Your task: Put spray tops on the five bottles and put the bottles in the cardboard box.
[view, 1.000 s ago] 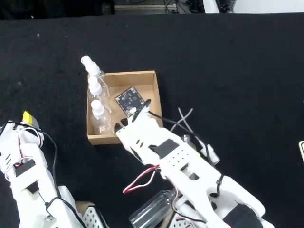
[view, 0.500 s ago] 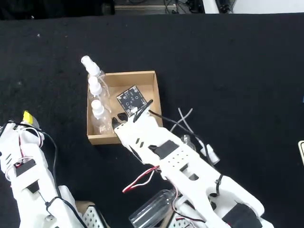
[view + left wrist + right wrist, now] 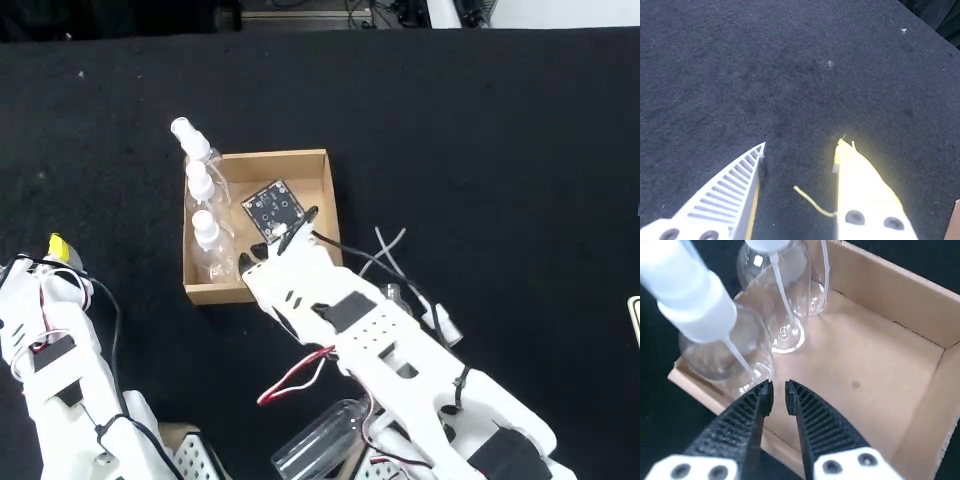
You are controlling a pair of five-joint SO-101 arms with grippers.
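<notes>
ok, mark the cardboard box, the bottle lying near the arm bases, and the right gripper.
cardboard box [image 3: 270,155], high view, on the far rim.
lying bottle [image 3: 312,447], high view, middle of its clear body.
right gripper [image 3: 778,386], right wrist view, midway between its fingertips.

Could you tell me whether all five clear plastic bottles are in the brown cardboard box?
No, only three clear white-topped bottles stand in the cardboard box.

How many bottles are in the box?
3, in a row along one wall of the box: far bottle, middle bottle, near bottle. The right arm covers one corner, so another may be hidden.
</notes>
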